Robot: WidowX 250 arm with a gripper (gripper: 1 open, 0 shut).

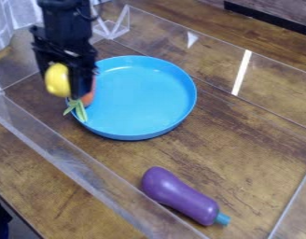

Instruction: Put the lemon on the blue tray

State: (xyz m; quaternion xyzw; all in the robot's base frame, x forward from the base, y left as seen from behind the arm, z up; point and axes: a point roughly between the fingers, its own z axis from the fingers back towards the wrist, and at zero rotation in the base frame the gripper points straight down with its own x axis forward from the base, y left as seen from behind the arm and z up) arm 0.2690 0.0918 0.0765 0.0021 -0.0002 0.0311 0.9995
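Lemon clamped within gripper (just beside blue tray)

Dark wood tabletop, glossy, light glare streaks.

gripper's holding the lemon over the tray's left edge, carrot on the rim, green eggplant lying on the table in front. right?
One thing is off: the eggplant is purple, not green, as the camera view shows. The rest stands: the gripper holds the lemon above the left edge of the blue tray, with the carrot on its rim.
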